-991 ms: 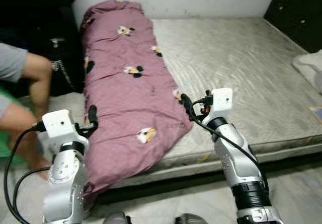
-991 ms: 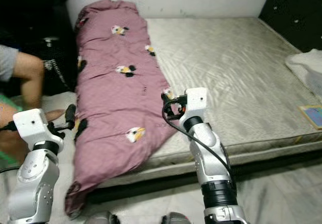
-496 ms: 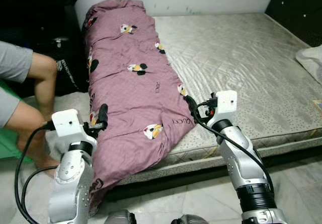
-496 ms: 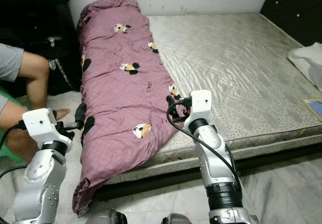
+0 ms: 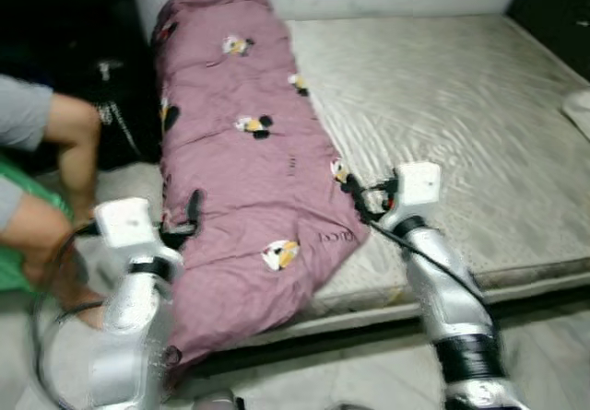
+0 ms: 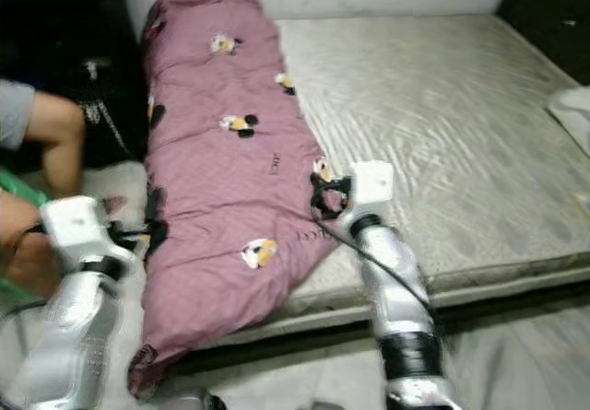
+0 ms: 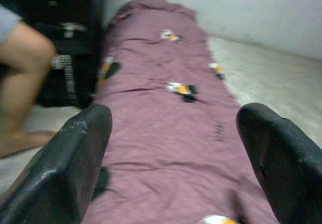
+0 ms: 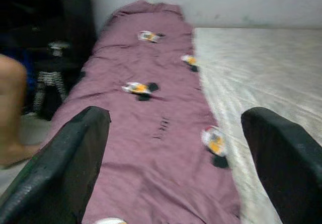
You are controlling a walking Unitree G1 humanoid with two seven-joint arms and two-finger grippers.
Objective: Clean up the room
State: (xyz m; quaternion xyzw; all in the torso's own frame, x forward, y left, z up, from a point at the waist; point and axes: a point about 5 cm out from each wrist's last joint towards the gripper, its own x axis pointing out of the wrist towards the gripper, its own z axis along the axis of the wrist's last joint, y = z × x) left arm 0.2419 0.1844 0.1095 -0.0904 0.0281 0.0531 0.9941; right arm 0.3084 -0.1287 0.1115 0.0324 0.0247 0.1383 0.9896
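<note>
Shifting slightly against half a second ago, with the whole scene blurring and the bed sliding in frame as the camera moves; quilt and grippers keeping their places relative to each other. Lying bare across the width of the room, grey mattress (image 5: pixel 461 124), resting low above the pale tiled floor (image 6: pixel 516 355). Stretching lengthwise along the mattress's left side, folded mauve quilt (image 5: pixel 240 143) with small cartoon prints, its near end spilling over the mattress edge towards the floor. Crouching at the far left beside the quilt, person's bare legs (image 5: pixel 78 147) in grey shorts. Hovering at the quilt's left edge, left gripper (image 5: pixel 192 215), fingers spread wide in the wrist view and holding nothing. Hovering at the quilt's right edge near the bed's front, right gripper (image 5: pixel 355 189), fingers likewise spread wide, gripping nothing.
</note>
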